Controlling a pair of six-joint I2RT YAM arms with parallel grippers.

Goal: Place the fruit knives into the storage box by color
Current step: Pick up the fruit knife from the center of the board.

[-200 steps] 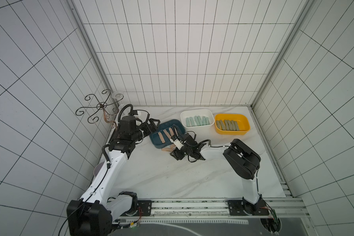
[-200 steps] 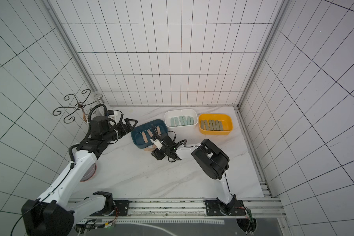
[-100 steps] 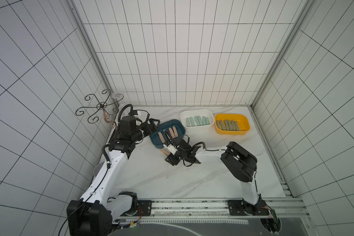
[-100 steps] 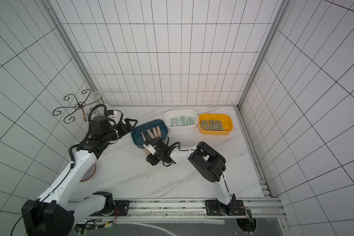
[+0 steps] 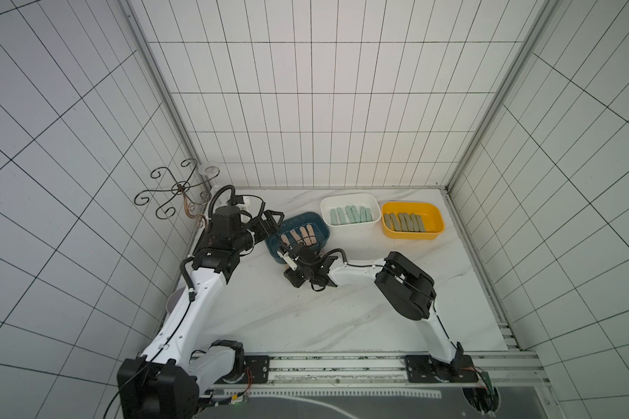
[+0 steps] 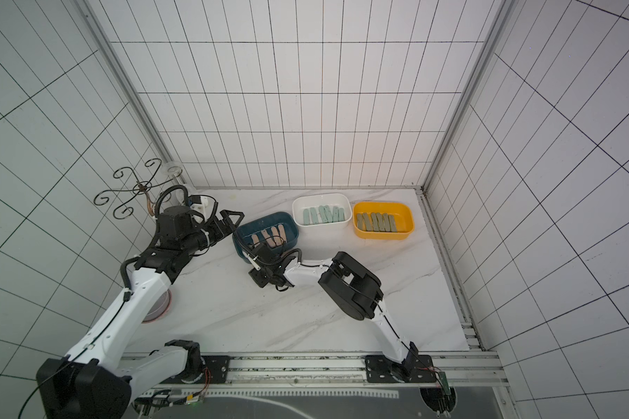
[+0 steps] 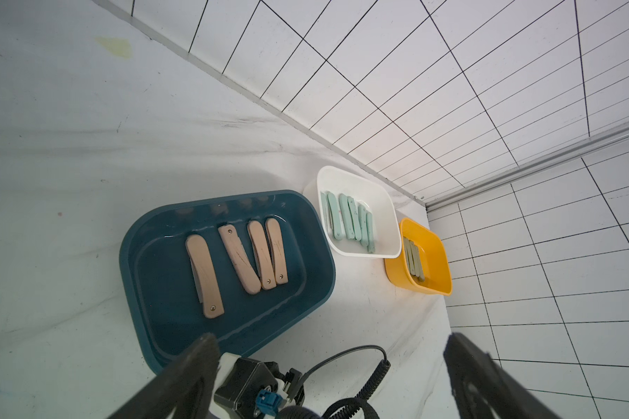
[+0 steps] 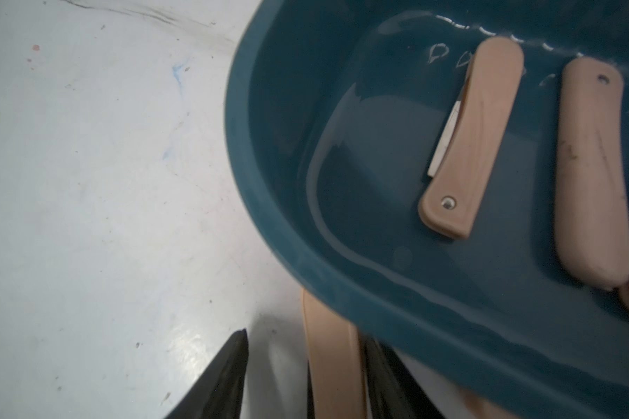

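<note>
Where the right gripper [image 8: 307,337] gapes, a peach knife [image 8: 333,362] lies between.

The blue box [image 8: 269,203] in the upper right of the frame looks like smooth, shiny plastic. The peach knife [image 8: 472,145] inside it has a dull plastic handle, a shiny metal rivet [image 8: 448,203] and a pale metal blade [image 8: 445,145]. The white table [image 8: 88,181] looks smooth and stone-like, with small marks and scuffs.
</note>
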